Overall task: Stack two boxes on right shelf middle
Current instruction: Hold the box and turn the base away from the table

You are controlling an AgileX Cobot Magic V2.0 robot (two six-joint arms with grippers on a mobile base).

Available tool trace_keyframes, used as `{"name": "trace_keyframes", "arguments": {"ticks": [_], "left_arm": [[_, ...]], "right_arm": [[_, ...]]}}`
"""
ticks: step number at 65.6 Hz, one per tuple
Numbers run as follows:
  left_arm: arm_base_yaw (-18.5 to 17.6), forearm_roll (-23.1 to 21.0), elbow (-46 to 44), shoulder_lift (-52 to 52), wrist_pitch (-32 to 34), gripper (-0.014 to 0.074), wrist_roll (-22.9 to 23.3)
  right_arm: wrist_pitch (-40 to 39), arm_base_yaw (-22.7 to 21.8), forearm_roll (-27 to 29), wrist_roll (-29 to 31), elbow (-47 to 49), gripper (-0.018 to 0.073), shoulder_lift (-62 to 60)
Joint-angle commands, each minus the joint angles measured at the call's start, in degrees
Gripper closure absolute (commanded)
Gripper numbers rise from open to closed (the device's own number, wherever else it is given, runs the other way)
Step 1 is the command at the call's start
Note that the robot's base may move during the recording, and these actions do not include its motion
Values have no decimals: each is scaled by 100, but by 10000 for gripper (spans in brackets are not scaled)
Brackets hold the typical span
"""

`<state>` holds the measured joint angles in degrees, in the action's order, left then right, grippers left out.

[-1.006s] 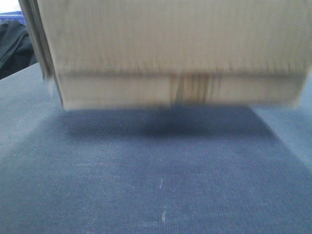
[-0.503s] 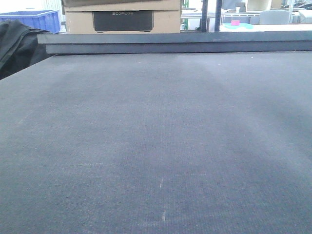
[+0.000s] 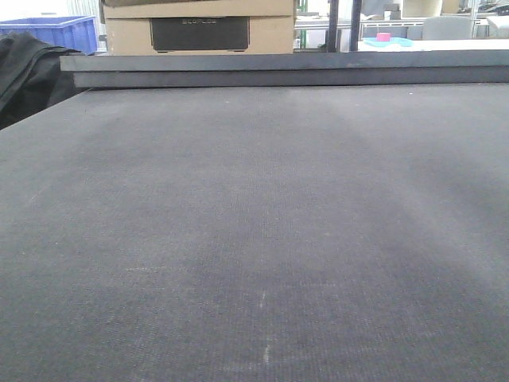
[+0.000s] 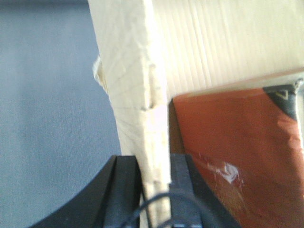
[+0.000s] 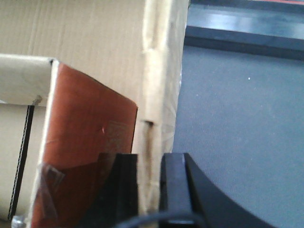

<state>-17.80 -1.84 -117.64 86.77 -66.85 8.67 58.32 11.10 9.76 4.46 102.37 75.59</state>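
- Pinching a cardboard wall with my left pincer [image 4: 154, 164]: one black finger on each face of the carton [image 4: 133, 71], pressed tight on its edge.
- Same deal on the other side. My right pincer [image 5: 149, 161] is clamped over a taped, wrinkly wall of that carton, one finger inside and one outside.
- Right beside the inner fingers there's a red-orange panel [image 4: 228, 152] sitting inside the carton, with a bit of clear tape on it. It might be the second box riding in the big one, but honestly I can't tell from this close.
- Past the carton, both wrist views show the grey mat [image 3: 254, 239] of the table, and the right one also a dark rail at its edge.
- The carton isn't in the front view at all, so I reckon I'm holding it up out of that camera's sight.
- Way at the back there's a labelled carton [image 3: 199, 32], a blue bin [image 3: 56, 32], and some black cloth [image 3: 24, 72] at the left edge.
- Progress-wise, I'd call the two-handed grab done.
- The steel shelf isn't in any view, so the carry over, the set-down on the middle tier and the actual stacking all look left to do.
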Motion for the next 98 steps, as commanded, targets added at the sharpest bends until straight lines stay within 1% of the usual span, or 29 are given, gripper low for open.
{"name": "trace_keyframes", "arguments": {"ticks": [1,18,45,98], "left_arm": [[36,273,-126,-46,222,708,-129],[36,273,-126,-23,374,708,-129],[36,273,-126,-23,374,708,-129],[48,273,-126,-19,372,708,-129]], "right_arm": [[-350,-68,-297,49,87,712,-89],[-352,-68,-297,49,87,712,-29],[-482,-68,-297,49,87,712,-31],[-482,-68,-297,49,87,712,-31]]}}
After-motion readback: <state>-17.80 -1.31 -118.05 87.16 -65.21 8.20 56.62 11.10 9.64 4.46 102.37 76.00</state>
